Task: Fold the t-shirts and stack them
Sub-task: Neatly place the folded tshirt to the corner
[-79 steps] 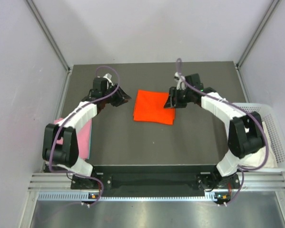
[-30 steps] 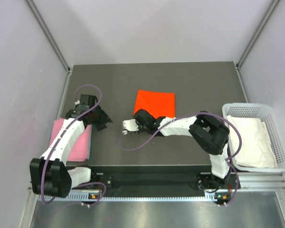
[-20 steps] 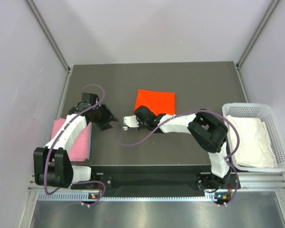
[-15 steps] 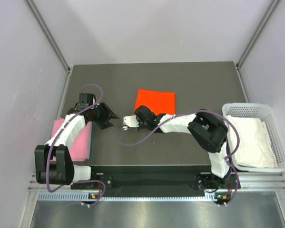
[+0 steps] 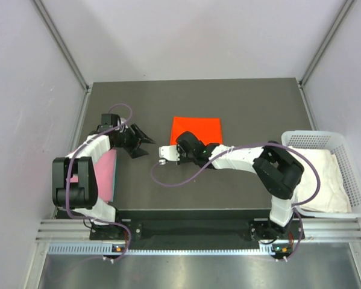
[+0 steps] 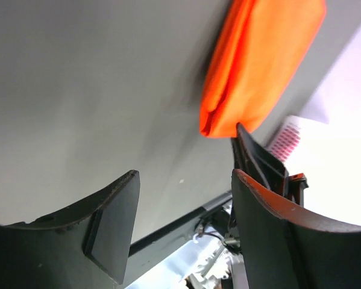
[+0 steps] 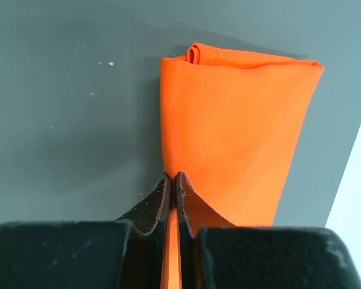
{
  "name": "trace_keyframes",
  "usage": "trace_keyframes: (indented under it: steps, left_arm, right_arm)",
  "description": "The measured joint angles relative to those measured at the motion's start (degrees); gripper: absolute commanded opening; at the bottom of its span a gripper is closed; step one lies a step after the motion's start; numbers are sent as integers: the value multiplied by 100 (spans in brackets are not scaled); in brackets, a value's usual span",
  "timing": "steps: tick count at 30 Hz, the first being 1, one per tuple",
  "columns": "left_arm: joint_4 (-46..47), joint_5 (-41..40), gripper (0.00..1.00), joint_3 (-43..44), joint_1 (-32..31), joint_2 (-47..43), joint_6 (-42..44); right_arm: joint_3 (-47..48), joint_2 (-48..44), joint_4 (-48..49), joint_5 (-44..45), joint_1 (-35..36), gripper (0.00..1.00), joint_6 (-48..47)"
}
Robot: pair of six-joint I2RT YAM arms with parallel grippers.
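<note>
Right jaws: pressed together, with a thin edge of the orange-red t-shirt (image 7: 234, 132) pinched between them.
Orange-red t-shirt, place: it lies folded flat on the dark table (image 5: 240, 102), directly in front of the right jaws, and its near edge goes into them.
Orange-red t-shirt, direction: in the right wrist view its long axis runs away from the right jaws and leans a little to the right. The far short end shows a small rolled fold at its left corner.
Left jaws: wide apart and holding nothing. Bare table and its dark front edge show in the gap between them.
Orange-red t-shirt from the left jaws: it is ahead of them and to the right, apart from them, with one folded corner pointing towards them.
Left and right jaws: near each other but not touching. A black part of the right arm (image 5: 240, 158) shows just beyond the right finger of the left jaws.
Pink t-shirt (image 5: 106, 174): folded, behind the left jaws at the side of the table, partly under the left arm (image 5: 93, 147).
White t-shirt (image 5: 331, 174): it lies in the white basket (image 5: 349, 159), well behind the right jaws, beside the elbow of the right arm.
</note>
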Motion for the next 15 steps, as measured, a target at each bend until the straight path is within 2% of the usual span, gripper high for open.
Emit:
trace_keyframes:
  steps: [6,15]
  left_arm:
    - [1023,514,69,-2,-35,415,-455]
    - [2535,581,70,-37,-409,1200,-1244]
  right_arm:
    - [0,-177,-57,-184,-114,0,0]
    - [0,-291,-181,-553,-365,0,105]
